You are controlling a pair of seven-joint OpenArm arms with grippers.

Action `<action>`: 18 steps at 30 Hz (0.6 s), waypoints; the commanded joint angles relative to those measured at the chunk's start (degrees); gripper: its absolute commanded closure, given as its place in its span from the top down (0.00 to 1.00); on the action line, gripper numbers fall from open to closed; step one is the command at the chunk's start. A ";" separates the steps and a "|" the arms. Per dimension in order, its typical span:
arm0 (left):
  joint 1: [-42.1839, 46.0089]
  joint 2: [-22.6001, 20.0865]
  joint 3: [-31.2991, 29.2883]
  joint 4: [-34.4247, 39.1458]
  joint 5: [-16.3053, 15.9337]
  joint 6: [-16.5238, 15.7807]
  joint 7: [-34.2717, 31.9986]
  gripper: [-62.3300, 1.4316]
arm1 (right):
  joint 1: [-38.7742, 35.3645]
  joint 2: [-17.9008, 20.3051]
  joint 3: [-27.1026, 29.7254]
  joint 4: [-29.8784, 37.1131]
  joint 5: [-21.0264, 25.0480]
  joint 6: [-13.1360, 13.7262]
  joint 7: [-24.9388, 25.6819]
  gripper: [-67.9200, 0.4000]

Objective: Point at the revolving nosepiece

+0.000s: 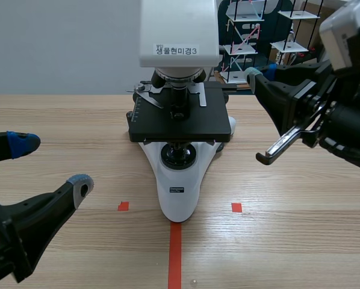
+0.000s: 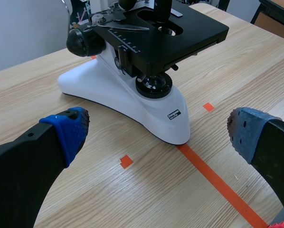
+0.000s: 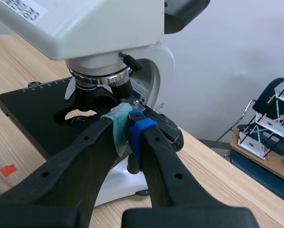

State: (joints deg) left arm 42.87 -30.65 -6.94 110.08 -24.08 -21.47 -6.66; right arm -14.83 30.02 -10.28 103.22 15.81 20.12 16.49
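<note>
You see the revolving nosepiece [image 3: 100, 75] as a ribbed silver-and-dark ring under the white head [image 3: 85, 23] of the microscope [image 1: 179, 198]. Its black objectives [image 3: 85, 97] hang over the black stage [image 3: 33, 111], near the far edge of the worktop [image 1: 288, 241], midway along.

A pale wooden table [image 1: 306, 241] runs back toward a grey wall [image 1: 59, 48]; wire racks [image 1: 239, 48] stand behind it.

Light wood-grain table [image 1: 59, 120], plain pale grey wall [image 1: 59, 48] behind it, soft even light, at the far right — beyond the table's edge — black wire racks [image 1: 239, 48] with small white shelves against something dark blue
</note>
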 commanded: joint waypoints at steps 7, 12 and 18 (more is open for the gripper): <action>0.13 0.15 -0.15 0.26 -0.35 -0.11 -0.81 0.99 | 4.79 0.59 -3.17 -2.60 -0.26 -0.87 1.77 0.02; 0.13 0.15 -0.15 0.26 -0.35 -0.11 -0.81 0.99 | 6.95 0.59 -4.94 -4.44 -0.44 -0.83 2.34 0.02; 0.11 0.15 -0.15 0.26 -0.35 -0.11 -0.81 0.99 | 8.02 0.59 -5.49 -4.83 -0.44 -0.81 2.62 0.02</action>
State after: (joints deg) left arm 42.87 -30.65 -6.94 110.08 -24.05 -21.47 -6.66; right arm -7.90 30.02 -15.79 97.86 14.79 19.51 18.15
